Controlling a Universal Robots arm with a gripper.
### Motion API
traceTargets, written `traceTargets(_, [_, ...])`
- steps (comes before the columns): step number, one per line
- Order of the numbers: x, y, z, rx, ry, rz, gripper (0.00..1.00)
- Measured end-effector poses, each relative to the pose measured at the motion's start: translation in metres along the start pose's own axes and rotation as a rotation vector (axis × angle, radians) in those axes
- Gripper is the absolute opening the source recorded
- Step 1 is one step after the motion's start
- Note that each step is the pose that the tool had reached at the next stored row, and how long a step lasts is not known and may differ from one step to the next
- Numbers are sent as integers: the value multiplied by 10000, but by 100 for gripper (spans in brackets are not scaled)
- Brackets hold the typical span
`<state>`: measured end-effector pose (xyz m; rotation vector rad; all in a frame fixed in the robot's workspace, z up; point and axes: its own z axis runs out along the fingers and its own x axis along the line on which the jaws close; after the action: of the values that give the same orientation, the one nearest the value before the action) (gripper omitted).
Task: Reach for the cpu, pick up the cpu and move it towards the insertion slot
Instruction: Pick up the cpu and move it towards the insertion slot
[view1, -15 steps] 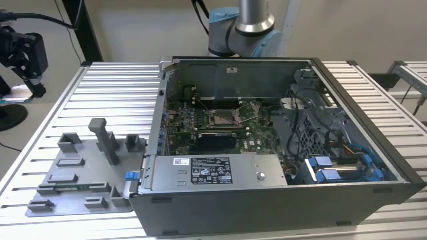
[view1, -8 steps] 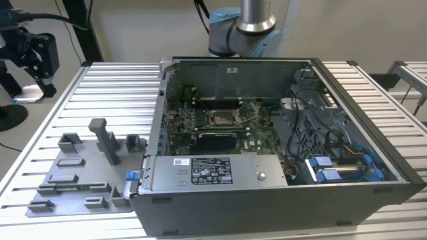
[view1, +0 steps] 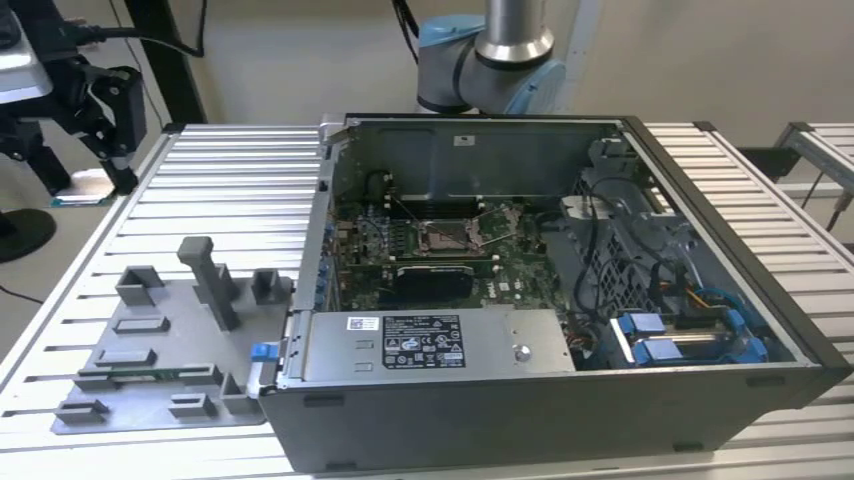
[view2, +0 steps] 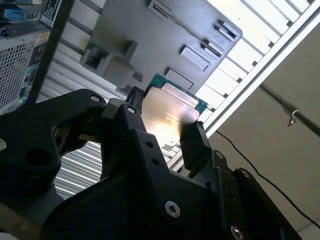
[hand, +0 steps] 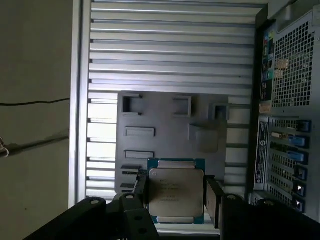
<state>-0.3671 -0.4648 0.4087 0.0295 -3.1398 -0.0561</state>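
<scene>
Fixture plate: flat grey plastic plate with raised blocks (view1: 160, 340), on the ribbed metal table at the exterior view's left.
Cpu: thin square chip with a silvery metal top (hand: 176, 191), over that plate in both wrist views.
Claw: black gripper (hand: 177, 194), jaws closed on the cpu's two sides.
Insertion slot: silver-framed square socket (view1: 447, 235), inside the open case further right.
Progress: grasped, apparently lifted; cpu not yet at the insertion slot.

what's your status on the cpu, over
gripper shut on cpu, held above fixture plate. insertion slot in open case, nothing seen over it.
</scene>
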Motion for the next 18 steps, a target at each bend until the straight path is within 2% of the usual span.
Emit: traceTargets(18, [-596, -11, -1, -1, 37, 2, 0])
